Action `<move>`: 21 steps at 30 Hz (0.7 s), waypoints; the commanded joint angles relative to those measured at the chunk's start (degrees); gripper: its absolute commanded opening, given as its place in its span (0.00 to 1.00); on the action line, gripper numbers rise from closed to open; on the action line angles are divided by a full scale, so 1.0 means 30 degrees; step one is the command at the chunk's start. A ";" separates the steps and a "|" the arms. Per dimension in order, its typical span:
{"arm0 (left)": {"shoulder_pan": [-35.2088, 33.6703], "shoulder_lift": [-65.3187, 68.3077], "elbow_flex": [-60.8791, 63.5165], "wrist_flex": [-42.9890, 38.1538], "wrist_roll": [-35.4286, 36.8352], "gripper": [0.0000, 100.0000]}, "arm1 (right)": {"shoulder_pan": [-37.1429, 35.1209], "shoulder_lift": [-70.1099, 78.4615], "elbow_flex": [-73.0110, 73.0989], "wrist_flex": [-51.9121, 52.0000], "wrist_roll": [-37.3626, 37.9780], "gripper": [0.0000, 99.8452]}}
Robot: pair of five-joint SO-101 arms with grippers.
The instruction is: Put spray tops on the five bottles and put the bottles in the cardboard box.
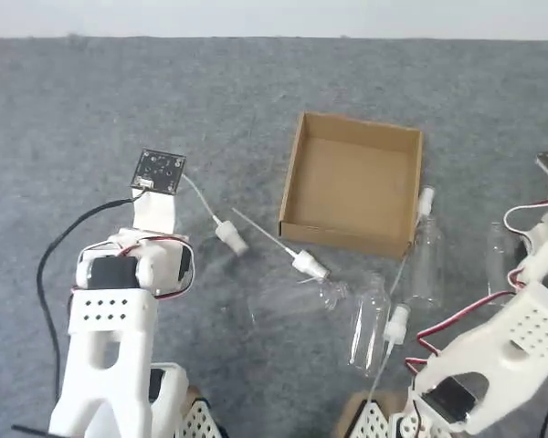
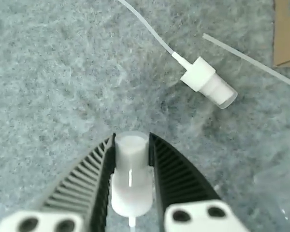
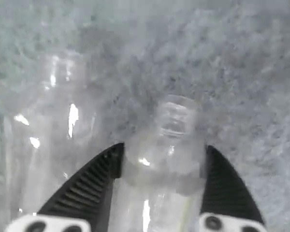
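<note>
Clamped tight between the ribbed black fingers (image 2: 176,169) of the left tool (image 2: 131,142): a white plastic spray top (image 2: 131,174), held lengthwise with its broad end pointing away from the wrist. Just beyond it, flat on the grey fuzzy tabletop (image 2: 48,72), a second white spray top with a thin curved dip tube (image 2: 208,87). To the right of that one, a third white spray top with a long straight tube (image 1: 310,265), the tube slanting off to the far left. Right behind it, the near wall of the open brown cardboard box (image 1: 342,237), set mid-tabletop. Closed around the shoulder of a clear plastic bottle (image 3: 166,130): the right tool (image 3: 164,150), with the bare threaded neck sticking out past the fingertips. Close alongside, a second clear bottle (image 3: 48,125) on the grey cloth. Outside the box, against its right wall, an uncapped clear bottle (image 1: 425,265) with a loose white spray top just beyond its neck. Nearer than the box, a bare-necked clear bottle (image 1: 367,319), with a fifth loose white spray top (image 1: 397,324) just to its right and a toppled clear bottle (image 1: 288,297) on its side to its left.
</note>
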 commanded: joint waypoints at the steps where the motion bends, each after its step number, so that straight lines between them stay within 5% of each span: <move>1: 0.0088 -0.0557 -0.0190 -0.0498 -0.0059 0.01 | 0.0484 -0.0396 -0.1231 0.0689 0.0703 0.09; 5: 0.0088 -0.0557 -0.0220 -0.0498 -0.0059 0.01 | 0.0718 -0.0659 -0.1377 0.0689 0.0703 0.00; 10: -0.0059 -0.0703 -0.1128 -0.0410 -0.0117 0.01 | 0.0103 -0.2711 -0.2520 0.2945 0.0410 0.00; 21: -0.0059 -0.0703 -0.6110 0.1143 -0.0059 0.01 | -0.5436 -1.1502 -0.1524 0.4821 -0.5451 0.00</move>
